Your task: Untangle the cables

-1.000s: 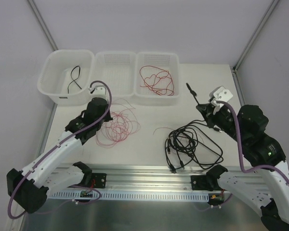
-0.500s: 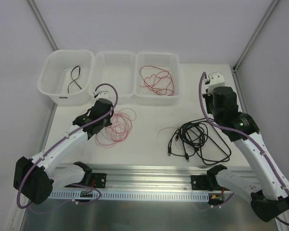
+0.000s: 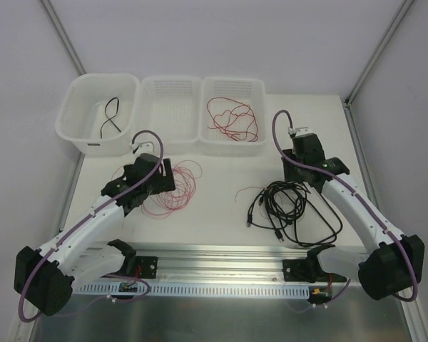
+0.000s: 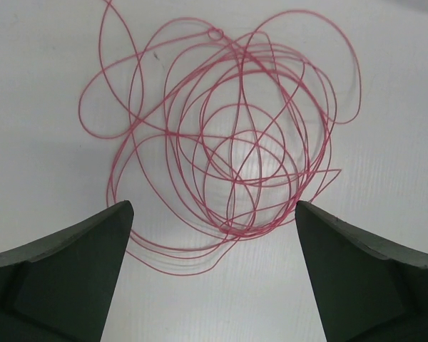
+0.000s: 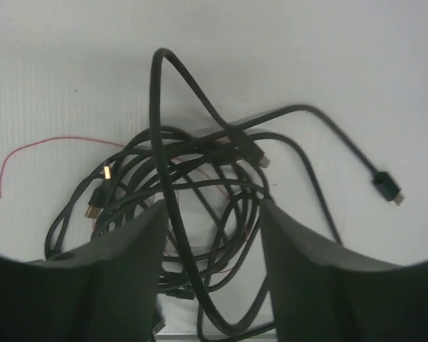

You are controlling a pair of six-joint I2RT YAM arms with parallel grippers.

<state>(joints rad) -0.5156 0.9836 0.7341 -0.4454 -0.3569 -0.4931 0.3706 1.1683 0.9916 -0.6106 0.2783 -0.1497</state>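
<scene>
With its fingers spread wide and gripping nothing, the left hand hovered over a loose coil of pinkish-red wire lying on the white worktop, left of centre. The right hand hung above a tangle of black cables on the right side of the worktop, its fingers apart and clasping nothing. One black loop rose between them, and whether it touched either finger could not be told. A plug end lay out to one side of the tangle, and a thin red strand trailed from the other side. Three white bins stood along the far edge: the left tub held a short black cable, the middle basket stood beside it, and the right basket held a looped red wire.
</scene>
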